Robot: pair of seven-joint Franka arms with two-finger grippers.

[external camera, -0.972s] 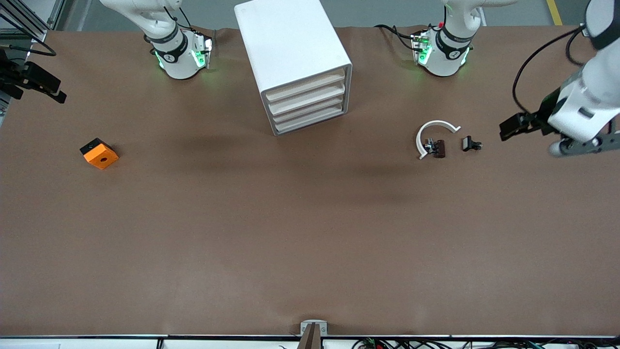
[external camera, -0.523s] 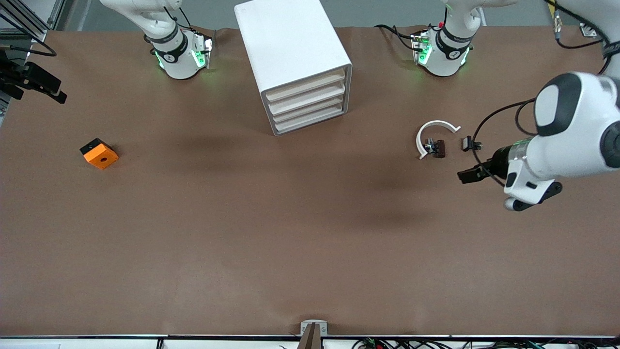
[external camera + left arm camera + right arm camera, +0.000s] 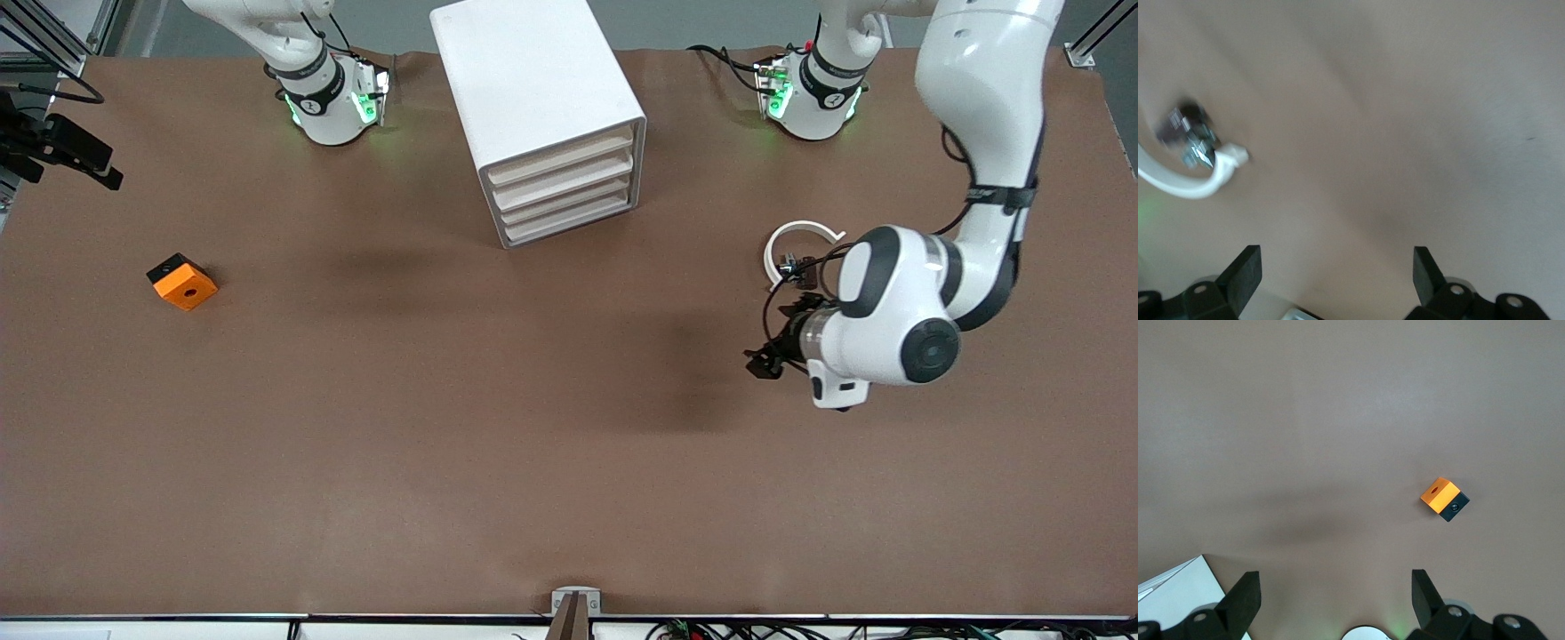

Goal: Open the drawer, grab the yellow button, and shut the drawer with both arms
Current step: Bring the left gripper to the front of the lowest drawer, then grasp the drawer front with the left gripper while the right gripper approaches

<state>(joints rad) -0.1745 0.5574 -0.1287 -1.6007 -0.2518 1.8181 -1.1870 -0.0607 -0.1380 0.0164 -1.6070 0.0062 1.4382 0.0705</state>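
Left arm [image 3: 898, 320] now bent lower, mid-table

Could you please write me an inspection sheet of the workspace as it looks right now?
Surface: brown matte table, bare over most of its area.
Job's things: white box-shaped cabinet; its uppermost cream-fronted drawer is shut; button: nothing seen.
Clutter: orange square block with a hole toward the right arm's end; white open ring with a small dark clip toward the left arm's end.
Grippers: left gripper open, over bare table beside the ring; right gripper open, empty, high over the table.
Cables: black cables by the left arm's base.
Surroundings: metal frame at the right arm's end.
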